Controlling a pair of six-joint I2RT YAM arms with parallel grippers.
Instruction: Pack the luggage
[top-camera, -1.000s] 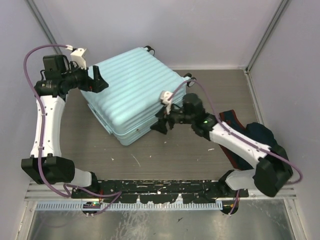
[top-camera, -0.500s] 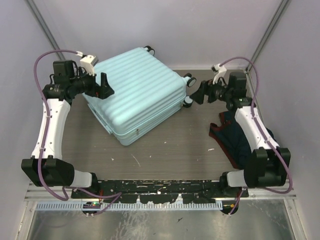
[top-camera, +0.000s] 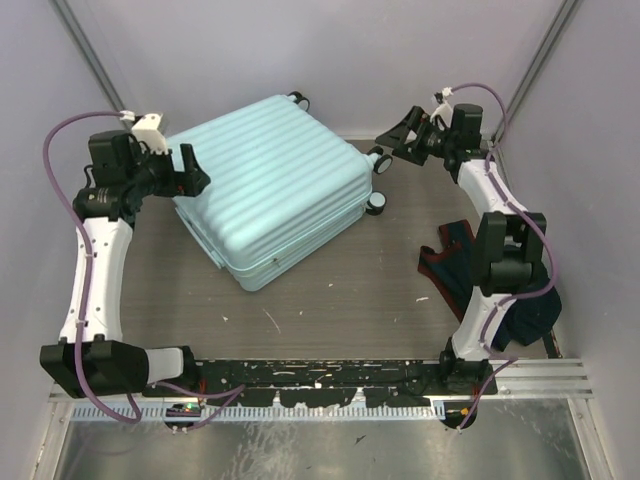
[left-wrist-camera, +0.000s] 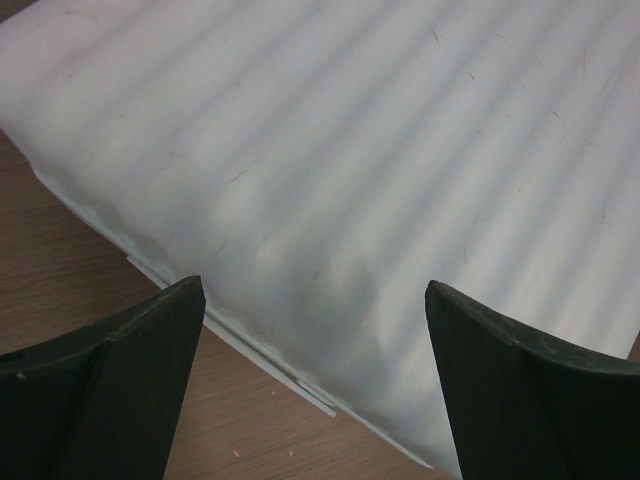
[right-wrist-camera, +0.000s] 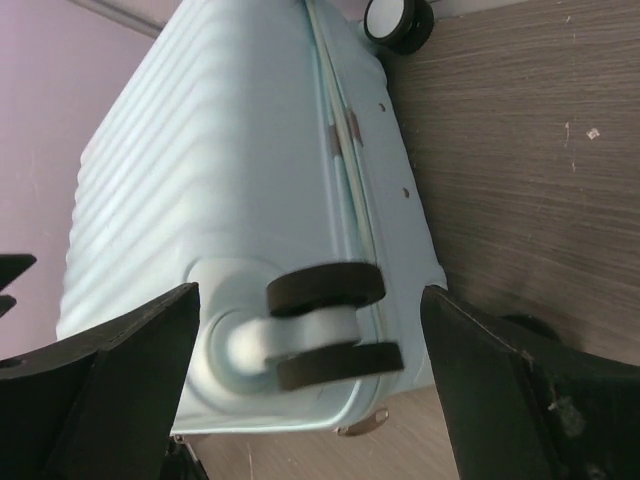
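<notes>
The luggage (top-camera: 270, 185), a pale mint-blue ribbed suitcase, lies shut and flat on the table. My left gripper (top-camera: 195, 168) hovers open at its left edge. In the left wrist view the ribbed shell (left-wrist-camera: 380, 150) and its seam fill the gap between the dark fingers (left-wrist-camera: 110, 390), nothing gripped. My right gripper (top-camera: 392, 138) stands open at the far right corner, close to a dark wheel (top-camera: 380, 160). In the right wrist view that double wheel (right-wrist-camera: 325, 325) sits between the spread fingers (right-wrist-camera: 520, 400), untouched, and the shell (right-wrist-camera: 200, 150) stretches away behind it.
A heap of dark navy and red clothing (top-camera: 460, 265) lies on the table to the right, partly under the right arm. Grey walls close in the back and both sides. Another wheel (top-camera: 378, 205) sticks out on the suitcase's right side.
The right arm swung from the suitcase's front right side to its far right corner, and its jaws spread wider. The left gripper shifted slightly left along the suitcase's edge.
</notes>
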